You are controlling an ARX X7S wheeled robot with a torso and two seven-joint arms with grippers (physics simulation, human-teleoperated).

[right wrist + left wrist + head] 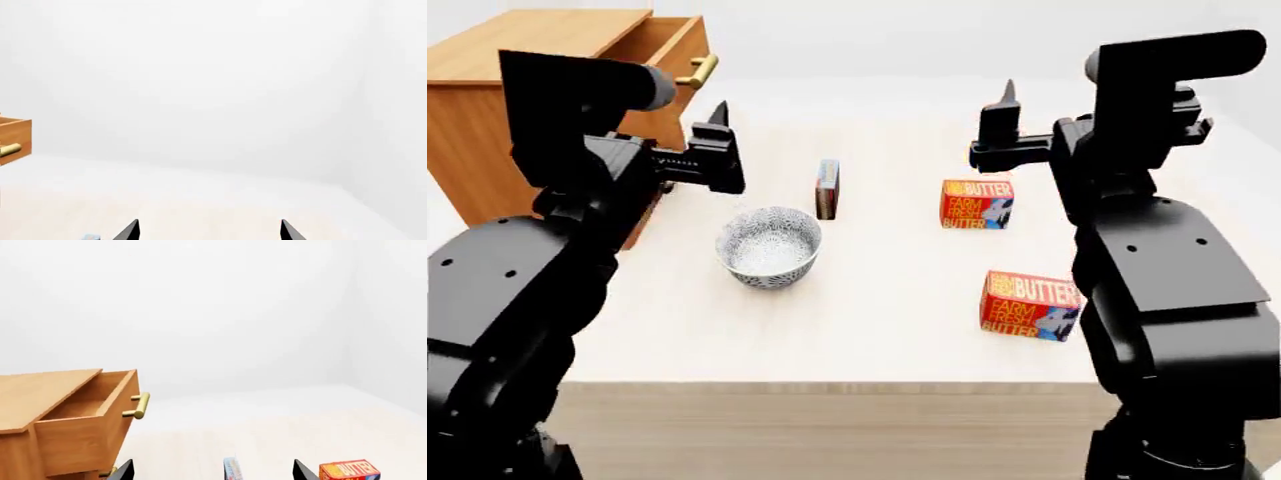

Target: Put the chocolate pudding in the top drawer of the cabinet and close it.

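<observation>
Left tool: raised above the table, spread wide with both tips far apart in its wrist view, holding nothing and touching nothing. Right tool: likewise raised, wide open, empty. Chocolate pudding: small thin box standing on edge on the table, between the two tools and below them, just beyond the bowl; its print is too small to read; its blue edge also shows low in the left wrist view. Bowl: white, lattice-patterned, near the table's left-centre, apart from the pudding. Far butter box: red-orange, reads "BUTTER" with "FARM FRESH BUTTER" beneath, standing right of the pudding and well apart from it; also seen in the left wrist view. Near butter box: same lettering, closer to the table's front edge and right side, partly hidden by the right arm. Cabinet: light-brown wood, at the table's far left corner. Top drawer: pulled out — its interior shows bare wood in the left wrist view; brass bar handle facing the table's middle. Open room: bare table surface between pudding and drawer front, and a broad bare strip along the front edge — the bowl stands off that line, nearer the robot.
</observation>
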